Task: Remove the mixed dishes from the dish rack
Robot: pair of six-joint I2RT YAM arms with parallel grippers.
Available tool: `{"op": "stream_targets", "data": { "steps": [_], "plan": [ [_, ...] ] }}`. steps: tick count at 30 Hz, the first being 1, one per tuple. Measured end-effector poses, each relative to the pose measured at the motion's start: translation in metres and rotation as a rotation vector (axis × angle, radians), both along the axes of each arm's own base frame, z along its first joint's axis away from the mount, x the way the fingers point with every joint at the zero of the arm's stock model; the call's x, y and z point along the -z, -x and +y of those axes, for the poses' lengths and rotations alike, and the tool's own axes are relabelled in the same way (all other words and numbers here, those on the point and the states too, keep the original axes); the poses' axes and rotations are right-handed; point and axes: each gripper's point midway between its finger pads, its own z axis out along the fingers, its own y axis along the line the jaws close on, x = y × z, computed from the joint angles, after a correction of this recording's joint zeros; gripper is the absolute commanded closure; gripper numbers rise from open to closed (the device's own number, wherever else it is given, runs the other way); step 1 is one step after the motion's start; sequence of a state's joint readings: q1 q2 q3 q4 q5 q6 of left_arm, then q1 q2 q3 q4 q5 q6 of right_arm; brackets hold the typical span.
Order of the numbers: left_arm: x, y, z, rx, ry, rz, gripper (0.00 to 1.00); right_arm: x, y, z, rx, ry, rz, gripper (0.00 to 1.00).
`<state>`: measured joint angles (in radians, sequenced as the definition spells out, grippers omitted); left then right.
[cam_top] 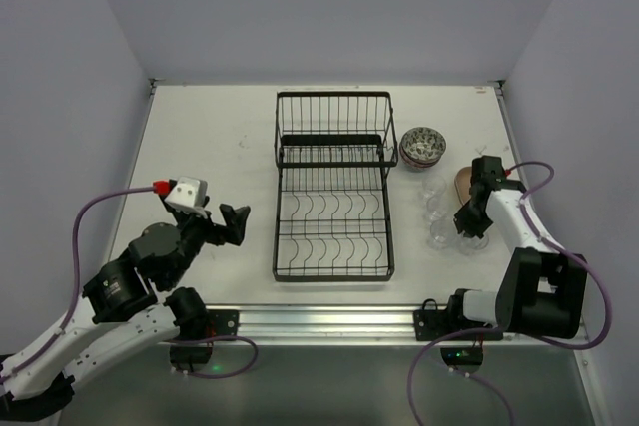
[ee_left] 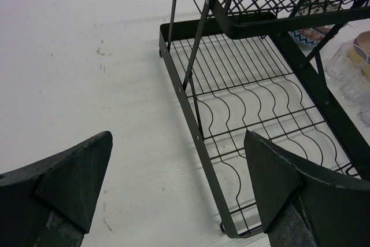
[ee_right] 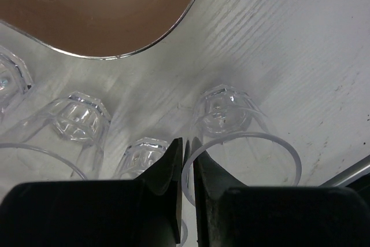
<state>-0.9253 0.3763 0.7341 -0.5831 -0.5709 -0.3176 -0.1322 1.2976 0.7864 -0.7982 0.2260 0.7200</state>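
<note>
- The black wire dish rack [cam_top: 334, 187] stands mid-surface [cam_top: 200, 137], its long axis running near to far and its raised shelf at the far end.
- Stacked bowls [cam_top: 423, 147], a tan plate [ee_right: 98, 10] and glass cups [cam_top: 439, 233] crowd its right side.
- The right gripper [ee_right: 186, 148] pinches one upright glass cup [ee_right: 231, 120] by the rim.
- The left gripper [ee_left: 179, 166] gapes wide, holding nothing.

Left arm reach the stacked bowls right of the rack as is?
Probably not: the bowls sit right of the dish rack, the open left gripper left of it, so it stands between.
</note>
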Motion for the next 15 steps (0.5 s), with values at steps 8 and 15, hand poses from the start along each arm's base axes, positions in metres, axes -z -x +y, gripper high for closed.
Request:
{"op": "stream_targets", "data": {
  "steps": [8, 15],
  "plan": [
    [0.003, 0.001, -0.002, 0.014, -0.001, 0.004, 0.0, 0.002, -0.002, 0.0, 0.007, -0.002, 0.001, 0.64],
    [0.003, 0.0, -0.003, 0.014, -0.009, 0.004, 0.0, -0.019, -0.004, -0.002, 0.009, 0.01, -0.023, 0.58]
  ]
}}
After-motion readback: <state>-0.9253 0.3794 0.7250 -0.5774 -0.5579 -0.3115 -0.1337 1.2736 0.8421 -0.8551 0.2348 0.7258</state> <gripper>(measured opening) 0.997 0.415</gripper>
